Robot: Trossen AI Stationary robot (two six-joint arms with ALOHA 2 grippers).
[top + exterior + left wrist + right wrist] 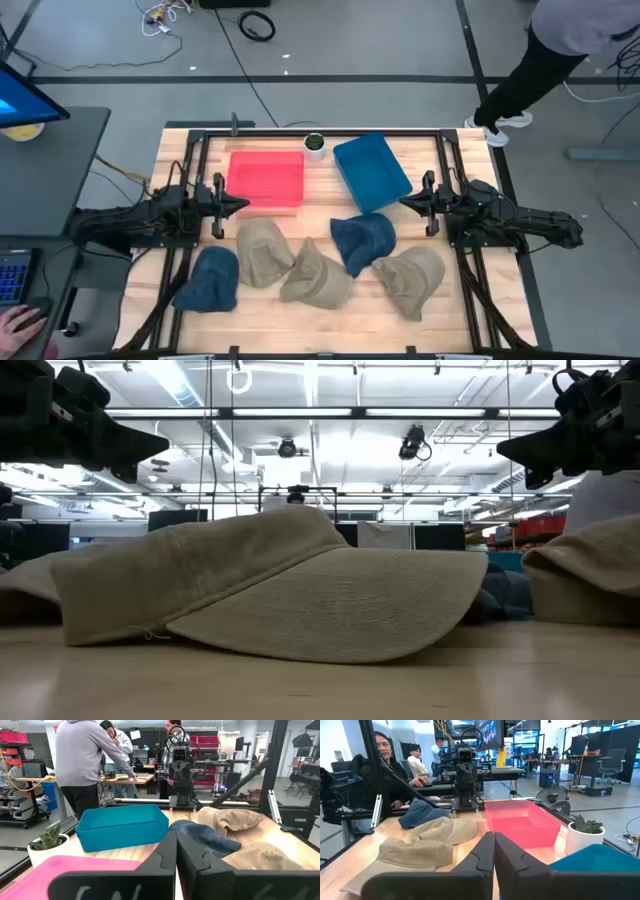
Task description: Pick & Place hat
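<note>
left end effector point(243, 204) pressed together, parked | soft tan fabric cap point(262, 250) found just below-right, nearest | right end effector point(405, 203) pressed together too

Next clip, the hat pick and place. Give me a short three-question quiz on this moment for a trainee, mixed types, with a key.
1. True or false: the left gripper is shut on a hat.
2. Multiple choice: which hat lies nearest the blue bin? A) the blue hat at the middle B) the blue hat by the left arm C) the tan hat on the right
3. Fill in: the small potted plant stands between the pink bin and the ____ bin.

Key: 1 false, both it and the right gripper are shut on nothing, above the table; 2 A; 3 blue.
</note>
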